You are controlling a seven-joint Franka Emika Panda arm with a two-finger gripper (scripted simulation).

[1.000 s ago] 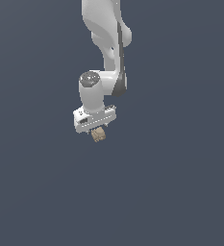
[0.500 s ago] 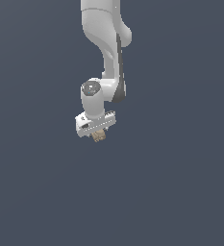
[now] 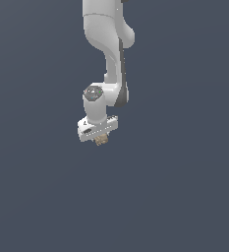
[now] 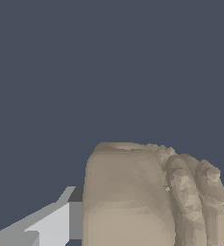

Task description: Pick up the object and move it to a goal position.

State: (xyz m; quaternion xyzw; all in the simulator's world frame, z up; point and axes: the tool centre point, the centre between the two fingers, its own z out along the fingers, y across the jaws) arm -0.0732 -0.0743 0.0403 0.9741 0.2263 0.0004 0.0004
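The object [image 3: 100,140] is a small lumpy tan chunk that pokes out just below the white gripper [image 3: 100,138] in the exterior view. The gripper is shut on it, and only the chunk's lower part shows under the hand. In the wrist view the object [image 4: 147,197] fills the near field, with a smooth beige side and a ribbed, bumpy side. One pale grey finger [image 4: 46,226] shows beside it, pressed against it. The other finger is almost wholly hidden behind the chunk.
The white arm [image 3: 108,44] comes down from the top of the exterior view. Around it there is only a plain dark blue-grey background, with no other objects or edges in sight.
The arm has lowered the gripper over the object, and the hand sits slightly lower in the exterior view than a second ago. The gripper has closed on the object.
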